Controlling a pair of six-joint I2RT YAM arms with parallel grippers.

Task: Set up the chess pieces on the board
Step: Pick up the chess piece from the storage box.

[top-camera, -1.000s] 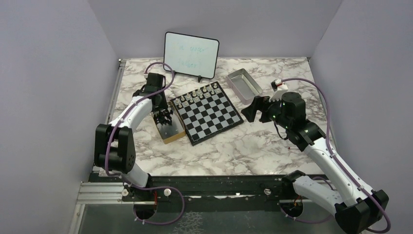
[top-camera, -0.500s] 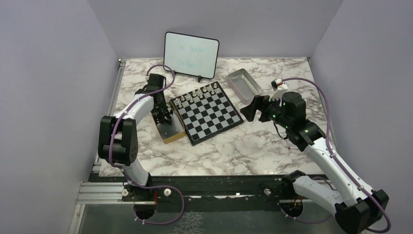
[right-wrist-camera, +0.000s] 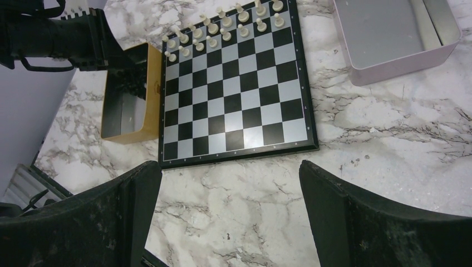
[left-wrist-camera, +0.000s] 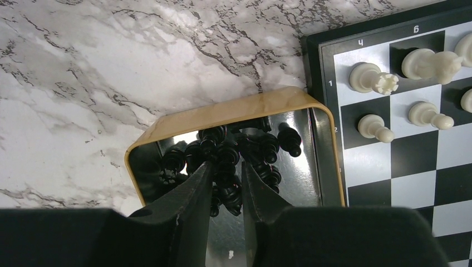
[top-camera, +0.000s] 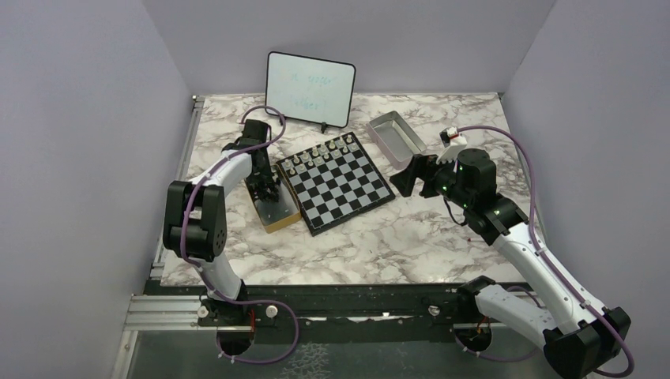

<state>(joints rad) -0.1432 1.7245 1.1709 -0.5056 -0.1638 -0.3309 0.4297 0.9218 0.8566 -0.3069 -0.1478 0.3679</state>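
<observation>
Crowding left claw, chess pieces, metal box

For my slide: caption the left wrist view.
Left gripper amid black chess pieces inside the metal box, beside the board.

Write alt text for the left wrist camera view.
The left hand reaches into a tan metal box of black chess pieces, its fingers close on either side of one piece. The box sits on a marble table beside the board, where white pieces stand.
</observation>
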